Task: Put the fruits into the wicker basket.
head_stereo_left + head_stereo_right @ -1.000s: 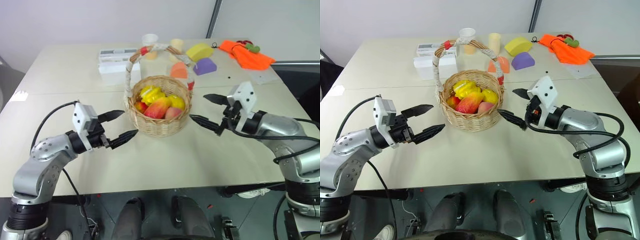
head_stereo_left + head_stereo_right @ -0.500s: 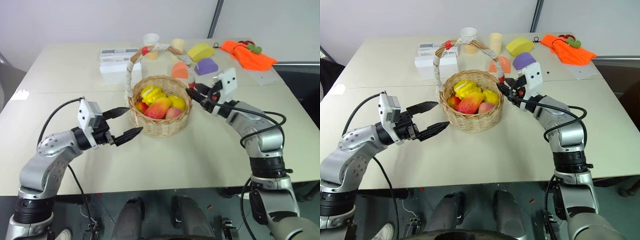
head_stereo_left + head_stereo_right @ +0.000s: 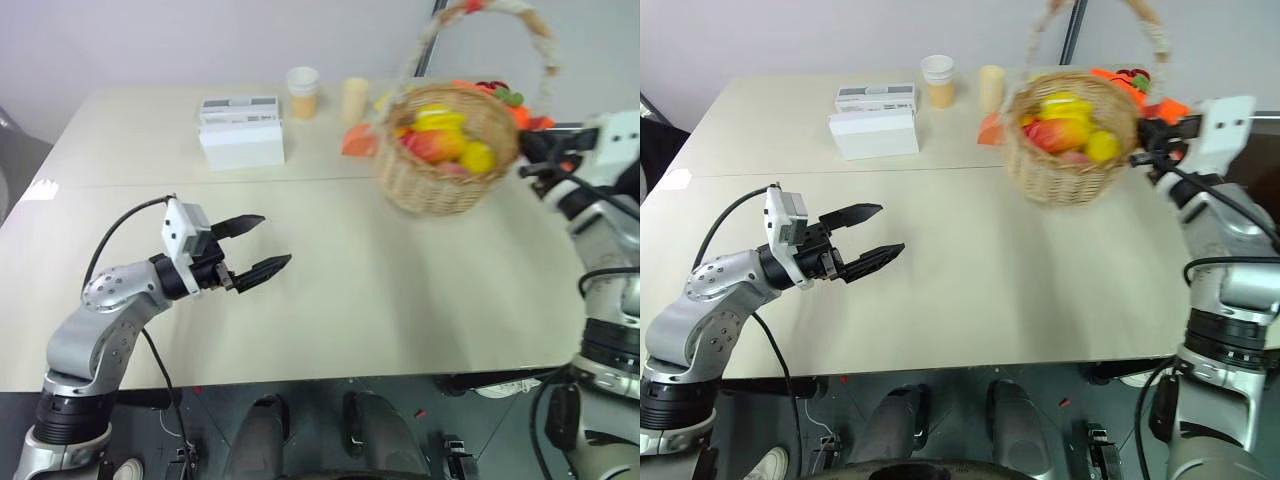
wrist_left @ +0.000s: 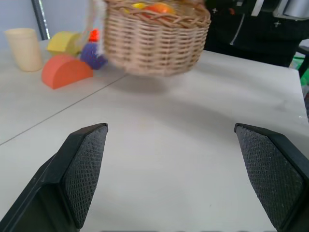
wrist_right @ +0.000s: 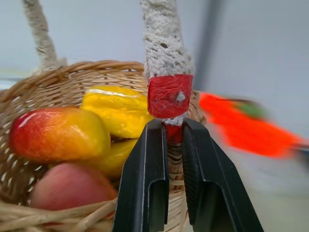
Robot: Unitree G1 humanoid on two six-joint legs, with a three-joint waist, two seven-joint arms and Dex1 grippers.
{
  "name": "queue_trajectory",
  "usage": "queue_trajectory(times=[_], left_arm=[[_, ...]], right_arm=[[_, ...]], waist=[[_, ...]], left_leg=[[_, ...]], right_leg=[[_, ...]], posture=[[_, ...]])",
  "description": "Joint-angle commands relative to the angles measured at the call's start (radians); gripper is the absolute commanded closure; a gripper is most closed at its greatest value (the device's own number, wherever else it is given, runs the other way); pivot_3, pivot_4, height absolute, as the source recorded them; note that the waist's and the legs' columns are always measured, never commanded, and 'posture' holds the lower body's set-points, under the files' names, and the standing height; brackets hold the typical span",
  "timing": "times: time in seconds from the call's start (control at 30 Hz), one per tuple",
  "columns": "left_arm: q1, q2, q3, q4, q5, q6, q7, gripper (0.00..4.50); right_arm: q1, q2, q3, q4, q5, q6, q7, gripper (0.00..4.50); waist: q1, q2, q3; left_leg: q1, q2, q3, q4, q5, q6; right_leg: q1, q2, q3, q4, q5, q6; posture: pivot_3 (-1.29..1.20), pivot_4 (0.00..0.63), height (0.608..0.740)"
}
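The wicker basket point(image 3: 445, 165) hangs tilted just above the table at the right, its white handle point(image 3: 540, 40) arching up. My right gripper point(image 5: 174, 124) is shut on the red-banded foot of that handle point(image 5: 170, 96) at the rim, and it reaches in from the far right point(image 3: 532, 160). Inside the basket lie the red-yellow mango point(image 5: 58, 135), the pink peach point(image 5: 67, 191) and some yellow fruit point(image 5: 118, 111). My left gripper point(image 3: 255, 247) stands open and holds nothing over the bare table at the left, well apart from the basket point(image 4: 154, 38).
Two white boxes point(image 3: 240, 130), a paper cup point(image 3: 302, 92) and a cream cylinder point(image 3: 354, 98) stand at the back. Orange point(image 4: 66, 71), yellow point(image 4: 66, 42) and purple point(image 4: 94, 55) dome blocks lie behind the basket. An orange cloth point(image 3: 1155, 100) lies at the far right.
My right gripper shut on the foot of the handle and swung the basket, with its fruit, from the table's middle up and to the right. The left arm stayed almost still.
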Motion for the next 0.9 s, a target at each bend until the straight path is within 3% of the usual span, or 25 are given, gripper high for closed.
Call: queue_trajectory(times=[0.03, 0.1, 0.27, 0.6, 0.77, 0.9], left_arm=[[-0.027, -0.008, -0.014, -0.001, 0.007, -0.024, -0.011, 0.00], [-0.033, -0.010, -0.017, 0.005, 0.010, -0.026, -0.015, 0.00], [-0.023, -0.005, -0.002, 0.015, 0.019, -0.025, -0.006, 0.00], [0.095, 0.009, 0.110, 0.156, 0.112, -0.109, 0.068, 0.00], [0.174, 0.008, 0.162, 0.240, 0.182, -0.177, 0.116, 0.00], [0.235, -0.014, 0.205, 0.285, 0.196, -0.231, 0.142, 0.00]], right_arm=[[-0.003, -0.029, -0.060, 0.090, -0.043, -0.084, -0.059, 4.02], [-0.004, -0.032, -0.071, 0.124, -0.042, -0.105, -0.066, 3.18], [0.056, -0.038, -0.083, 0.087, -0.021, -0.117, -0.032, 0.52], [0.407, -0.047, -0.114, -0.153, 0.116, -0.149, 0.274, 0.52], [0.519, -0.049, 0.033, -0.324, 0.147, -0.126, 0.417, 0.52], [0.475, -0.007, 0.146, -0.307, 0.106, -0.175, 0.427, 0.52]], waist=[[-0.005, 0.000, 0.000], [-0.010, 0.001, 0.000], [-0.006, 0.002, -0.001], [-0.006, 0.002, -0.001], [-0.009, 0.002, -0.001], [-0.005, 0.002, -0.001]], left_leg=[[0.000, 0.000, 0.000, 0.000, 0.000, 0.000], [0.002, 0.000, 0.003, -0.001, 0.000, 0.000], [0.007, 0.003, 0.005, -0.002, 0.000, 0.001], [0.012, 0.008, 0.013, -0.002, -0.002, 0.004], [0.016, 0.012, 0.020, -0.002, -0.004, 0.006], [0.016, 0.013, 0.022, -0.001, -0.004, 0.007]], right_leg=[[0.000, 0.000, 0.000, 0.000, 0.000, 0.000], [0.000, 0.000, 0.002, 0.001, 0.000, 0.000], [0.001, 0.004, 0.006, 0.004, 0.000, 0.000], [0.002, 0.010, 0.016, 0.003, -0.002, -0.003], [0.002, 0.015, 0.021, 0.003, -0.003, -0.002], [0.002, 0.015, 0.023, 0.003, -0.003, -0.003]], posture=[[0.00, 0.150, 0.740], [0.00, 0.150, 0.740], [0.00, 0.150, 0.740], [0.00, 0.150, 0.740], [0.00, 0.150, 0.740], [0.00, 0.150, 0.740]])
